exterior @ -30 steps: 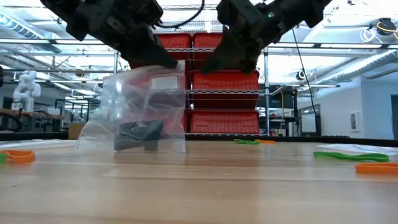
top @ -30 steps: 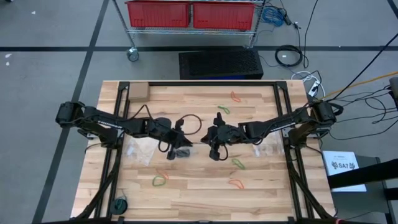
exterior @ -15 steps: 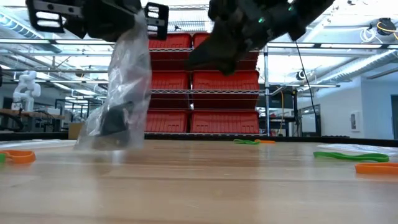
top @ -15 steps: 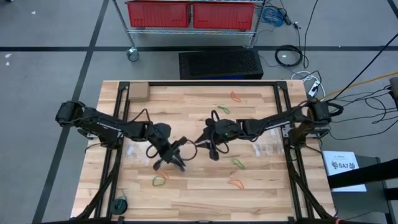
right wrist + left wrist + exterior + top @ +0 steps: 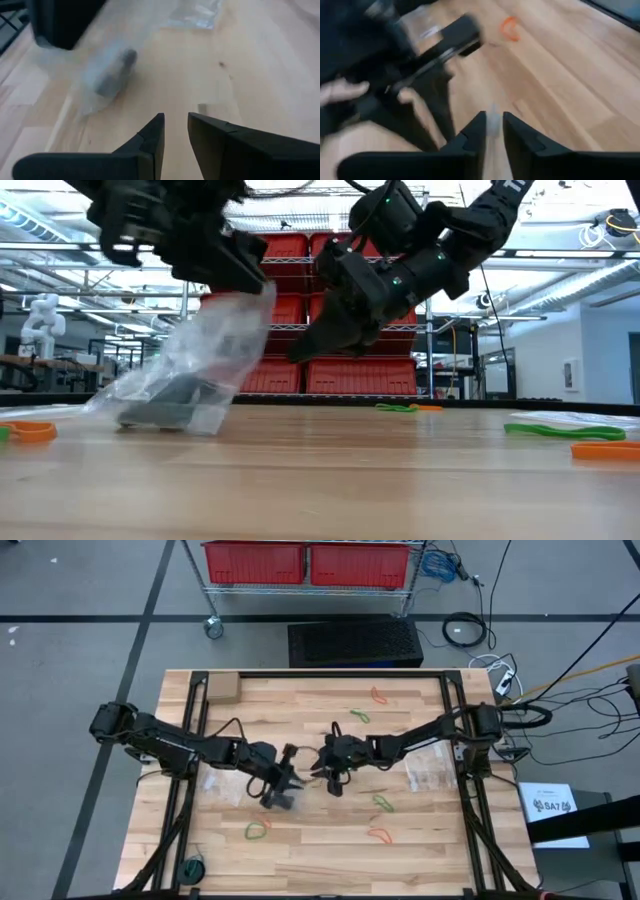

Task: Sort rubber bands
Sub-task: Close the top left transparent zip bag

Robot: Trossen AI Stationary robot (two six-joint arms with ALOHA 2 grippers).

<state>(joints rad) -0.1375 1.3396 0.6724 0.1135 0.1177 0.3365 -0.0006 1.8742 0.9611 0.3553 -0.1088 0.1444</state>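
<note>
The clear bag (image 5: 185, 375) now slumps tabletop-low, left tool (image 5: 235, 275) pinching its top (right tool (image 5: 305, 352) parted, empty).

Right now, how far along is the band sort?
Done: one clear bag already holds dark items. In hand: the left claw pinches that bag's top edge, its bottom resting on the table; the right claw hovers beside it, empty. Left: loose rubber bands still lie on the table, green and orange near the front, more toward the back.

Two dark jointed arms, looping black cables, angular black fingers (image 5: 150, 137)
</note>
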